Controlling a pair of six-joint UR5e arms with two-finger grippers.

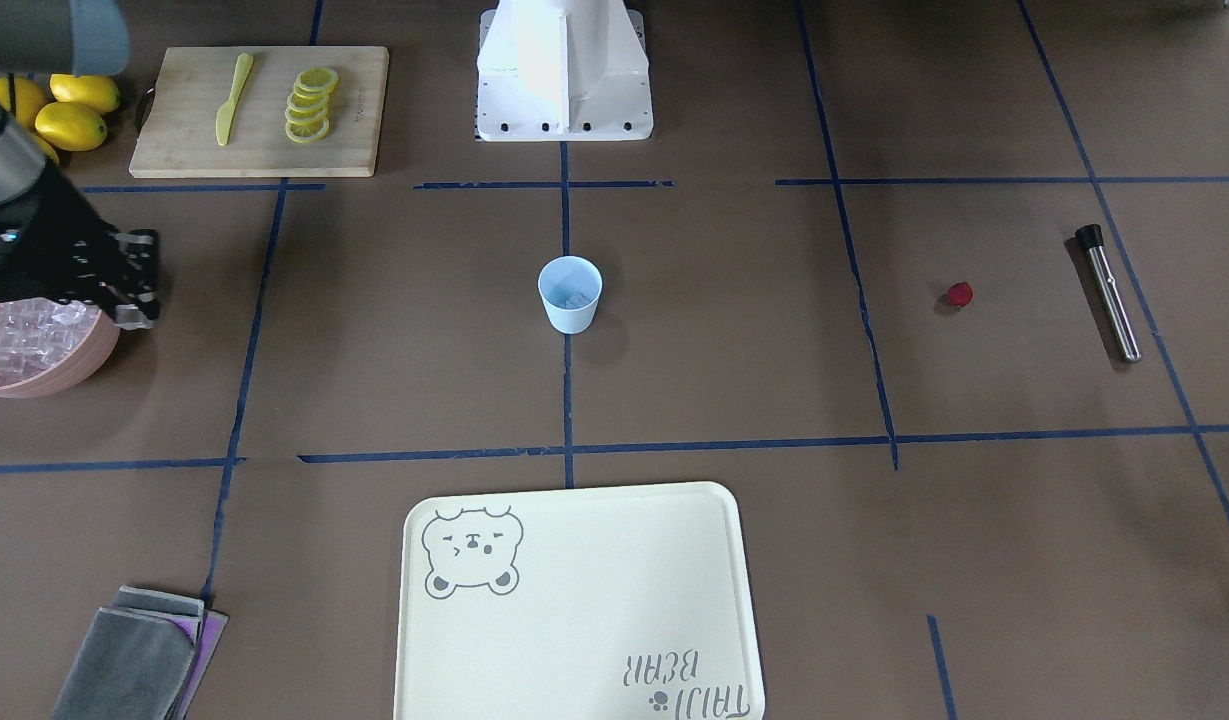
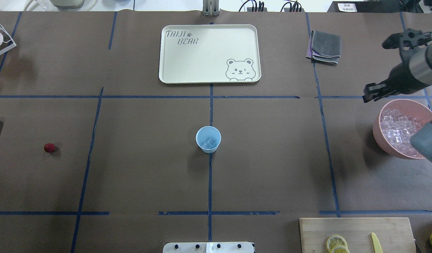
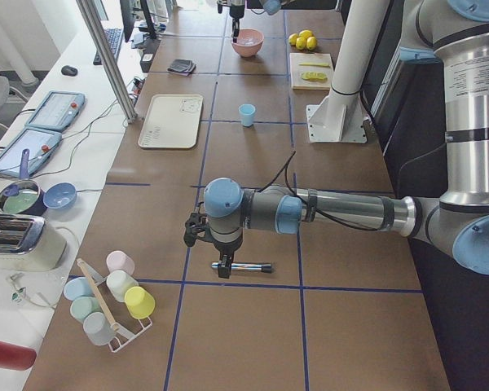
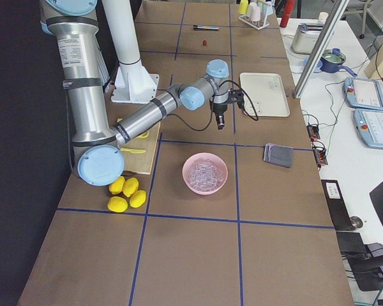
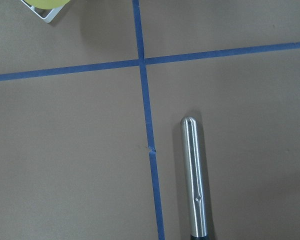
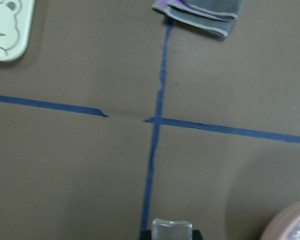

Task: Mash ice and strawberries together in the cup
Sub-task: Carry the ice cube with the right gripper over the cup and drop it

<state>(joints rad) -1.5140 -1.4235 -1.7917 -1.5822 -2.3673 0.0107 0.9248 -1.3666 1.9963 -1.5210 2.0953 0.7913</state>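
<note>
The light blue cup (image 2: 208,139) stands at the table's middle with a few clear ice cubes (image 2: 209,142) inside; it also shows in the front view (image 1: 570,295). The red strawberry (image 2: 49,147) lies alone on the table, far to the robot's left (image 1: 959,294). My right gripper (image 2: 372,93) hovers beside the pink bowl's (image 2: 380,137) rim. It is shut on an ice cube (image 6: 172,231), seen between the fingertips in the right wrist view. My left gripper (image 3: 220,259) hangs over the dark end of a steel muddler (image 5: 195,175); it is wide open.
The pink bowl (image 1: 92,362) holds several ice cubes. A cream bear tray (image 2: 209,53) lies beyond the cup. A folded grey cloth (image 2: 324,46) lies near the right gripper. A cutting board (image 1: 264,110) carries lemon slices and a yellow knife, with lemons (image 1: 69,110) beside it.
</note>
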